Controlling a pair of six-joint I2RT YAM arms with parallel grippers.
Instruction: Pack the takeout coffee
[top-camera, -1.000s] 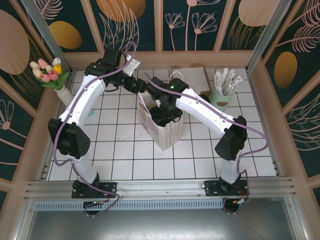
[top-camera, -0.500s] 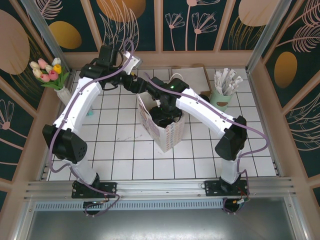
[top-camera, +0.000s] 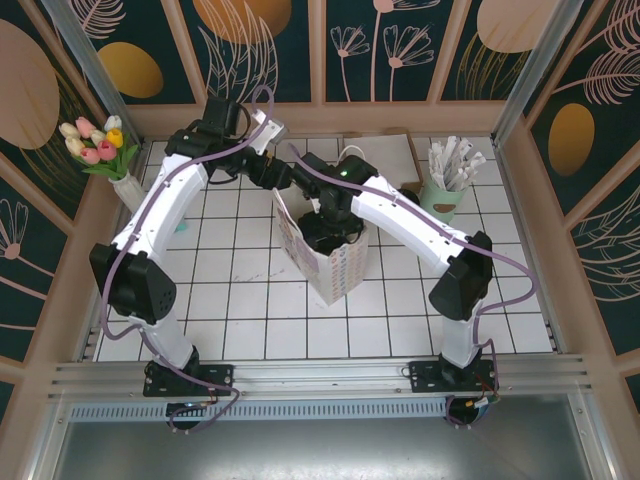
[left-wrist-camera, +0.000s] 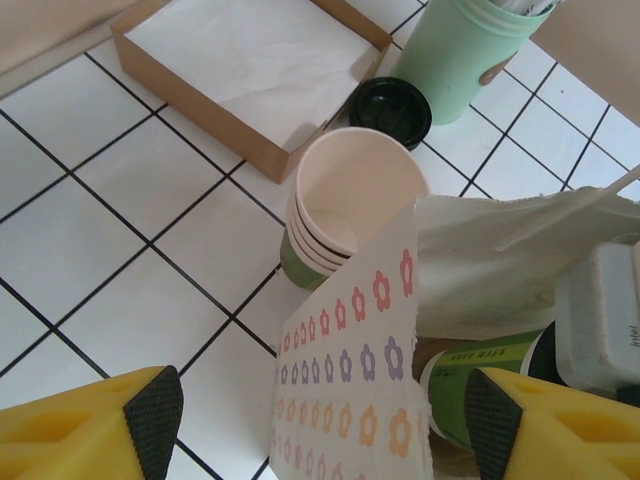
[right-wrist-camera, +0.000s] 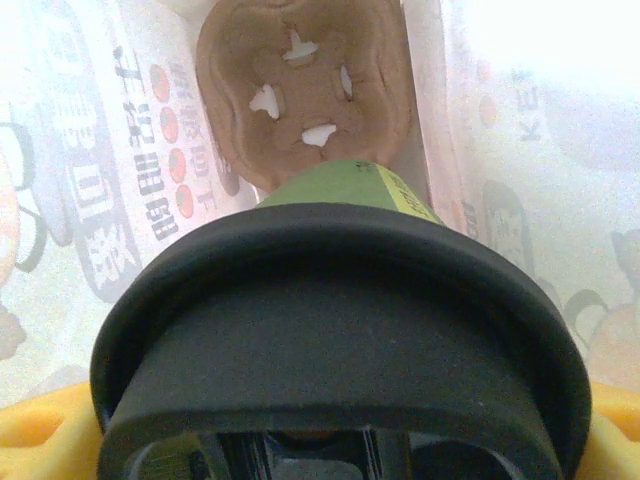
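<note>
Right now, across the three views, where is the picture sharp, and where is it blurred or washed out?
Top external: evenly lit, the paper bag sharp. Left wrist: the stacked cups crisp, the yellow fingers softer. Right wrist: the takeout coffee soft, the bag's wall glaring white.

Stretches the left arm (top-camera: 160, 215) from the near edge of the surface (top-camera: 250, 320) toward the far edge, bending right at the top, with the left pincer (left-wrist-camera: 320, 415) spread wide. Leans the right arm (top-camera: 410, 220) from the near-right corner toward mid-surface, wrist turned down, right pincer (right-wrist-camera: 320, 450) clamped around the takeout coffee (right-wrist-camera: 340, 330).
</note>
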